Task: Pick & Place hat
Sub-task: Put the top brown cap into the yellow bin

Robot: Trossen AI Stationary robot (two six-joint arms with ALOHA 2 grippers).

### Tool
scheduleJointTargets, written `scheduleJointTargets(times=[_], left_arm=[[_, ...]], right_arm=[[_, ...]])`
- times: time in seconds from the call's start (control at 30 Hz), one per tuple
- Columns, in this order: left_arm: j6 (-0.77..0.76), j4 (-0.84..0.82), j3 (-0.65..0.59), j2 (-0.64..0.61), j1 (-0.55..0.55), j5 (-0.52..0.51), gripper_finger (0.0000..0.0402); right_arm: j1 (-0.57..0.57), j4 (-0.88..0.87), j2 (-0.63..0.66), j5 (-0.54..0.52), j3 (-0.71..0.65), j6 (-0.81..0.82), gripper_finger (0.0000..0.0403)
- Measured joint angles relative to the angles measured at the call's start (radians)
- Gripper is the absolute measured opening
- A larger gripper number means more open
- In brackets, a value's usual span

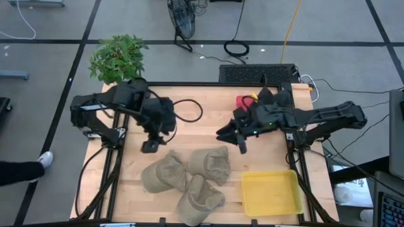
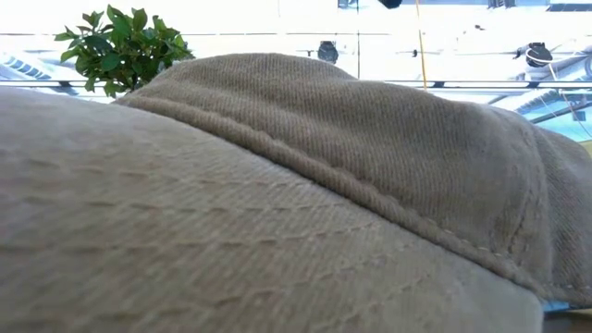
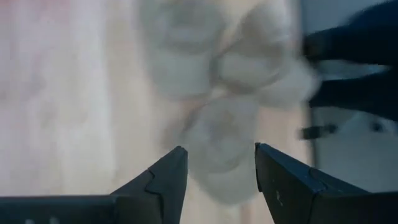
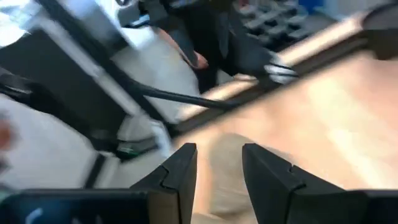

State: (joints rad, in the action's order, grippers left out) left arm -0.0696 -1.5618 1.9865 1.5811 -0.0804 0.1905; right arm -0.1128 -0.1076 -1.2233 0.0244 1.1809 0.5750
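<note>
Presently three tan hats [image 1: 189,180] are lying clustered at the table's [image 1: 208,116] six o'clock edge, with a yellow tray [image 1: 270,192] at about five o'clock. Left hand [image 1: 150,146] is hovering above the table at ten o'clock of the hats, fingers [image 3: 165,180] standing half open and holding nothing. Right hand [image 1: 230,137] is hanging at one o'clock of them, fingers [image 4: 180,168] parted narrowly and gripping nothing.

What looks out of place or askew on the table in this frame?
The three hats lie crumpled in a bunch, touching, none in the yellow tray, which holds nothing visible. One hat fills nearly the whole low view. Both grippers, left and right, hover open above the table, holding nothing.
</note>
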Motion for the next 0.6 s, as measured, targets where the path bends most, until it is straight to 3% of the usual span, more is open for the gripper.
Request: scheduleJointTargets(times=[0.13,0.23,0.43,0.6], left_arm=[[-0.153,0.032,-0.167,-0.062,0.011,-0.152,0.0188],[-0.27,0.083,-0.303,-0.095,0.011,-0.188,0.0188],[-0.419,0.356,-0.536,-0.125,-0.021,-0.108,0.0188],[-0.5,0.574,-0.628,-0.146,-0.068,-0.035,0.0188]], right_arm=[[0.033,-0.146,-0.006,-0.124,0.0,-0.082,0.0116],[0.057,-0.277,-0.006,-0.209,0.0,-0.153,0.0116],[0.103,-0.343,-0.006,-0.235,0.0,-0.202,0.0116],[0.094,-0.299,-0.006,-0.229,0.0,-0.182,0.0116]])
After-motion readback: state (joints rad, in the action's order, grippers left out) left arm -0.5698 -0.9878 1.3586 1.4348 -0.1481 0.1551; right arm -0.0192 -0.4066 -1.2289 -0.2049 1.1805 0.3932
